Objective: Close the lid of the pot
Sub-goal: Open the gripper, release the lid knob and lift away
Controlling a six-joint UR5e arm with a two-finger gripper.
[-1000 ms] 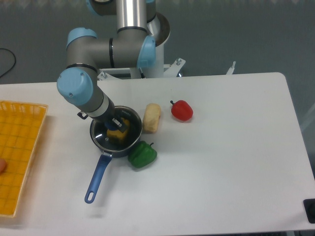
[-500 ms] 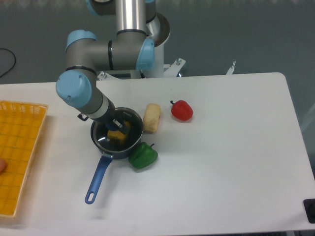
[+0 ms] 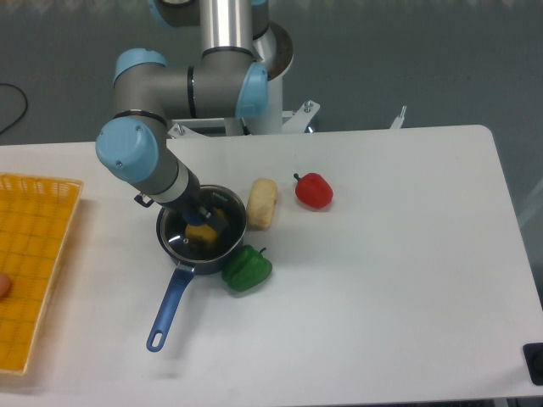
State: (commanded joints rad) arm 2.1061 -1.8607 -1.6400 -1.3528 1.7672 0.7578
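Orange tray: far to the left of the gripper, at the table edge; a small reddish thing lies at its left border, too cut off to name.
Pot: a small black pan directly under the gripper; its long blue handle runs down and to the left, away from the tool.
Lid: the glass disc with a thin metal rim lies over the pot opening, below the gripper; it looks seated or almost seated, but whether the rim sits flat all around cannot be told from this view.
Yellow object: seen through the glass, inside the pot, just under the tool.
Gripper: low over the centre of the lid, where the knob should be; the knob is partly hidden by the fingers. I cannot tell if the fingers are closed on the knob or already spread.
Green pepper: just beside the pot rim, below and to the right of the gripper.
Pale bread-like piece: just right of the gripper, close to the pot rim.
Red pepper: further right, well apart from the tool.
Step in hand: I judge it is the last part, setting the lid down on the pot.
Next move: probably to rise straight up, without dragging the lid sideways.
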